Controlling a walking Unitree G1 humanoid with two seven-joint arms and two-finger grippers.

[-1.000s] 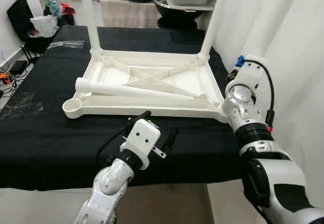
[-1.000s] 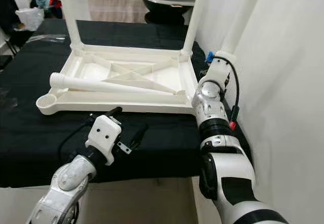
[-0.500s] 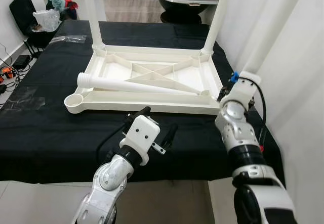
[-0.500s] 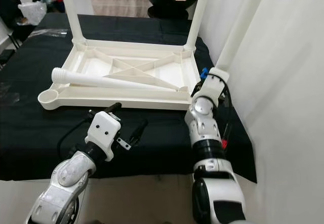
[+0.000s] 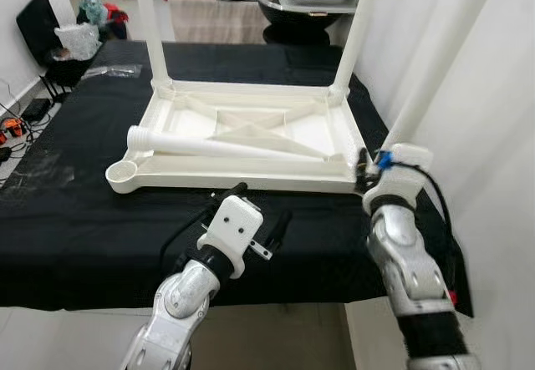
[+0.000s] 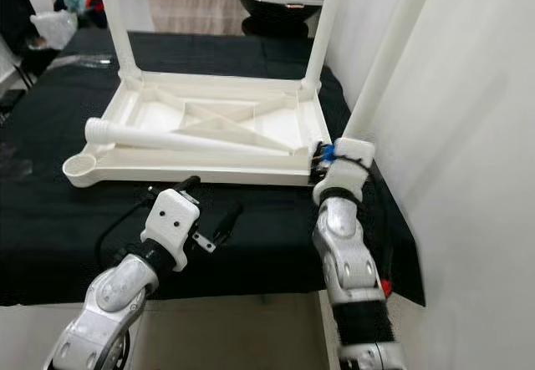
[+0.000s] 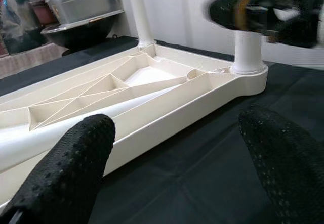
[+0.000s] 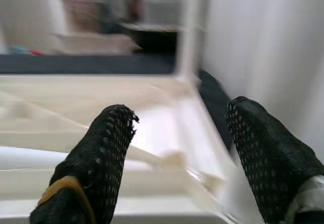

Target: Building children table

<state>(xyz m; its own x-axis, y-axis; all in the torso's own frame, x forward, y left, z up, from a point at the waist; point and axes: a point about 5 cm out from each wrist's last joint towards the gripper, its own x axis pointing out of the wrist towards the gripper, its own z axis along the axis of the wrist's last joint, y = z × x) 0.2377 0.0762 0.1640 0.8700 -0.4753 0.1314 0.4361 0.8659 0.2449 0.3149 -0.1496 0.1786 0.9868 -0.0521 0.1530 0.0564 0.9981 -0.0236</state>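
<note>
Tabletop [image 5: 251, 132]: upturned on black cloth [image 5: 75, 220], three legs fitted upright. Loose leg [image 5: 226, 147]: lies lengthwise across tabletop, long axis left-right. Left gripper [image 5: 266, 226]: fingers spread, empty, just before near edge; your nearer arm. Right gripper [image 8: 177, 148]: fingers apart, empty, at near right corner.

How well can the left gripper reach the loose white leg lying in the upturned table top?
Probably yes: the left gripper is open over the black cloth, just before the table top, and only the raised near rim stands between it and the loose leg.
</note>
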